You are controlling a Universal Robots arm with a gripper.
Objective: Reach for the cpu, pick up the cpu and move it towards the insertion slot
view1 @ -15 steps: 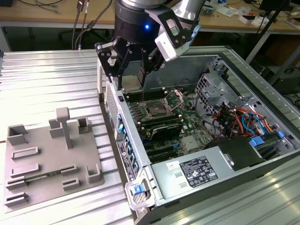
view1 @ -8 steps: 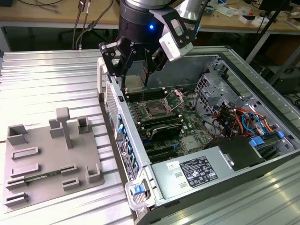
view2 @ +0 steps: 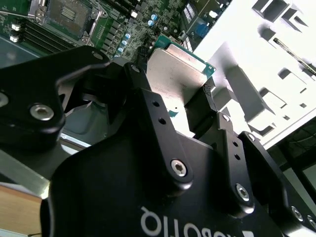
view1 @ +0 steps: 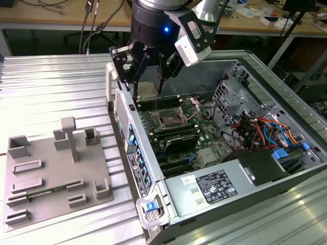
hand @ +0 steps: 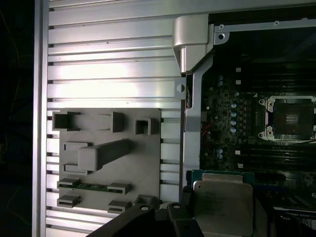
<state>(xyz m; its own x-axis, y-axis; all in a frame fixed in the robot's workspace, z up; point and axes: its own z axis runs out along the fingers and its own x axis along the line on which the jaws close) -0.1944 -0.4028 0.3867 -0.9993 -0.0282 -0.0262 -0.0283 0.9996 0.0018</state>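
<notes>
While the cpu (view1: 146,90), a flat square chip with a matte silvery lid and green edge, hangs clamped in the black end effector (view1: 148,84) over the open computer case's (view1: 240,176) far left corner, the insertion slot (view1: 170,121) lies nearer the camera and to the right on the green motherboard (view1: 204,148). Carrying it well likely means keeping the chip level and squared to the socket's silver frame. Beside the case, a gray plastic fixture plate (view1: 51,173) rests on the ribbed metal tabletop (view1: 56,81).

Pincer (view1: 148,84): I see it closed on the cpu (view1: 146,90), over the open computer case's (view1: 286,173) edge.
Insertion slot (view1: 171,121): uncovered, just beside and below the chip.
Gray fixture plate (view1: 51,171): on the table (view1: 46,87), at the exterior view's left.
</notes>
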